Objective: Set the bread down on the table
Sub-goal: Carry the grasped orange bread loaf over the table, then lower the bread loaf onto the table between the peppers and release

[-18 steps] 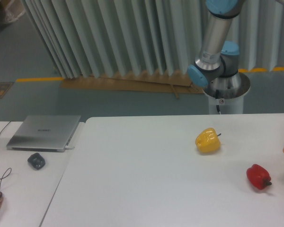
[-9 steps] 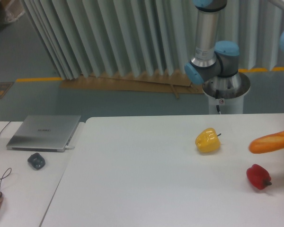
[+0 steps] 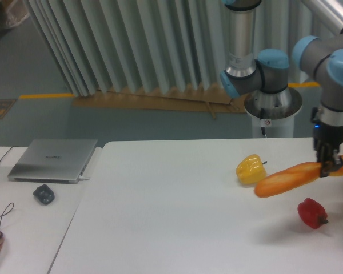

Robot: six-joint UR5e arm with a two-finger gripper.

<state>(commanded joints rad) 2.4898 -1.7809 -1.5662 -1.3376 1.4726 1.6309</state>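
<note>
Table (image 3: 177,217): wide white top, matte, rounded far-left corner. It fills the lower frame and is where the load goes.

My arm (image 3: 331,74) comes in from the upper right and drops to the gripper (image 3: 330,165), which is clamped on the bread (image 3: 288,179) toward its right end. The fingers are dark and small in this view. I read them as pinched on the loaf, since it hangs clear of the tabletop with nothing else under it.

The bread is a long golden-orange loaf, held in the air over the right part of the table. It sits just right of the yellow pepper (image 3: 251,169) and above the red pepper (image 3: 312,213), touching neither as far as I can tell. A faint shadow lies on the table below it.

Its long axis runs roughly left to right across the view. The free left end dips lower than the gripped right end, so the loaf slants down toward the yellow pepper. A short stub shows beyond my fingers on the right.

Handling, my judgement: it looks light and stiff, as it holds its line from an off-centre grip without sagging. The surface looks smooth, so it may pivot in the pinch. A hold nearer mid-length would balance it better. When lowered, I expect the low left end to touch first.
</note>
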